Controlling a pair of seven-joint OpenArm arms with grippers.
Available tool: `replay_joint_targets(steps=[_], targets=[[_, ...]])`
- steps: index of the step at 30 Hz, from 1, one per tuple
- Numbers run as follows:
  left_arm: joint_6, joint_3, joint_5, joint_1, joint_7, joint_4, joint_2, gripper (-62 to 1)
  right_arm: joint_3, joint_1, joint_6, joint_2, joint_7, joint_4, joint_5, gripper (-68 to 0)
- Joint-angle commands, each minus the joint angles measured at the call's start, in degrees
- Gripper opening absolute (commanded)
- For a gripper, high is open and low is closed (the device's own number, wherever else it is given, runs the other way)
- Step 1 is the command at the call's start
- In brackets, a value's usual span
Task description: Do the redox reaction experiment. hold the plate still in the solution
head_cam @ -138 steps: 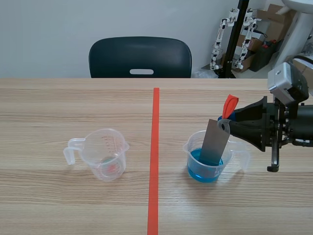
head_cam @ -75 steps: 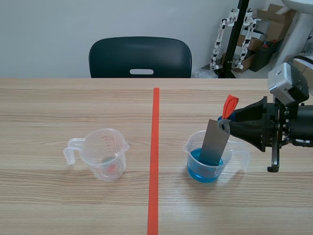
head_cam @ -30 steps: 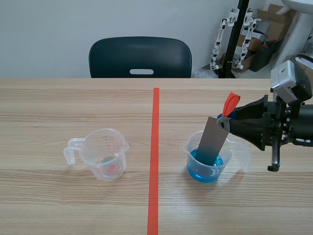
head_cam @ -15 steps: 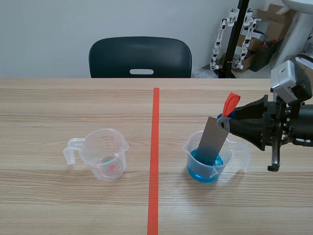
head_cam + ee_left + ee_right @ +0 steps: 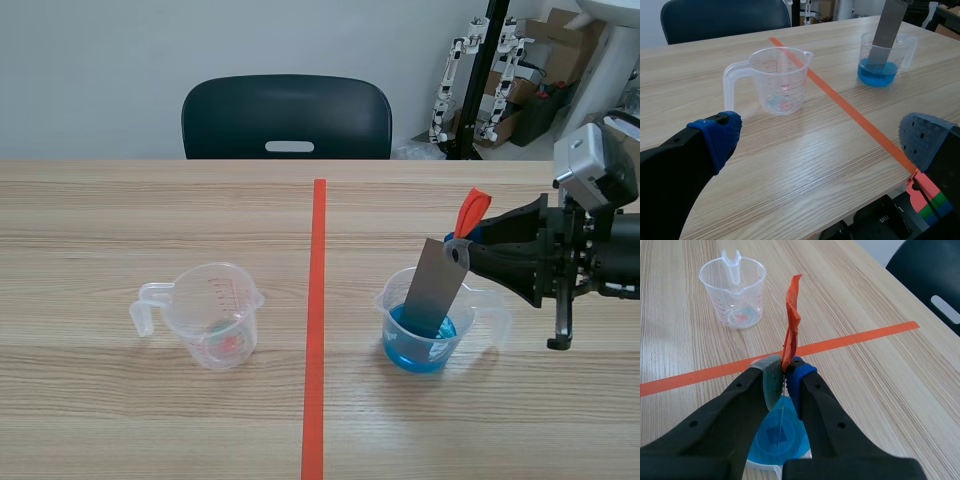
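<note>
A grey metal plate (image 5: 438,290) leans in a clear cup (image 5: 398,300) with its lower end in the blue solution (image 5: 405,352). My right gripper (image 5: 468,246) is shut on the plate's top end, where an orange-red tag (image 5: 470,212) sticks up. In the right wrist view the tag (image 5: 791,315) rises between the closed fingers of the right gripper (image 5: 786,372), and the blue cup (image 5: 772,442) lies right under them. My left gripper (image 5: 822,137) is open over the near table edge, holding nothing, with the plate (image 5: 887,25) far ahead of it.
A second clear measuring cup (image 5: 215,315) with a pinkish trace at its bottom stands left of the orange-red tape line (image 5: 316,320); it is ahead of the left gripper as cup (image 5: 780,80). A dark chair (image 5: 287,118) stands behind the table's far edge.
Between 2.5 s and 1 s ago the right arm rose slightly and the plate leaned further, its lower end sliding left in the solution. Nothing has moved in the last half second.
</note>
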Motion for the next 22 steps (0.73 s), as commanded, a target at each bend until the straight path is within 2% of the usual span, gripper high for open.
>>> replay_joint_targets(steps=[1,22], targets=[[-0.1,-0.1,-0.4,0.2,-1.6,0.6,0.0,1.4,0.3,0.7,0.0,0.8,1.2,0.4,0.8,-66.9],[-0.1,-0.1,-0.4,0.2,-2.2,0.6,0.0,1.4,0.3,0.7,0.0,0.8,1.2,0.4,0.8,-66.9]])
